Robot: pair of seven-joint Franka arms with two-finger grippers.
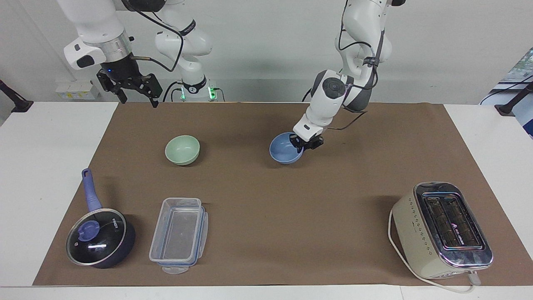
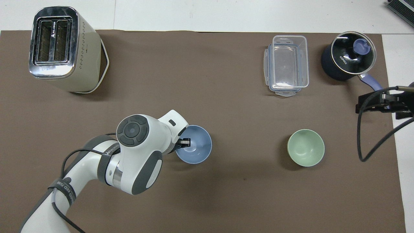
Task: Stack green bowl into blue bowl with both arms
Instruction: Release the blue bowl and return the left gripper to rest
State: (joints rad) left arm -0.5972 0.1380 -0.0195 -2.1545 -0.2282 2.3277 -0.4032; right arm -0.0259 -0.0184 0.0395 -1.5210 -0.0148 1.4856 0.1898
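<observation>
Mint-green bowl [image 1: 182, 150], periwinkle-blue bowl [image 1: 284, 153], brown mat [image 1: 266, 200]

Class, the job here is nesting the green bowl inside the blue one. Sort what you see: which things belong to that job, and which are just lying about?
Part of the job:
- pale mint-green round bowl
- periwinkle-blue round bowl, gripped at its rim by the left tool
- right tool, waiting

Just lying about:
- cream metal toaster
- clear plastic container
- dark blue lidded saucepan
</observation>
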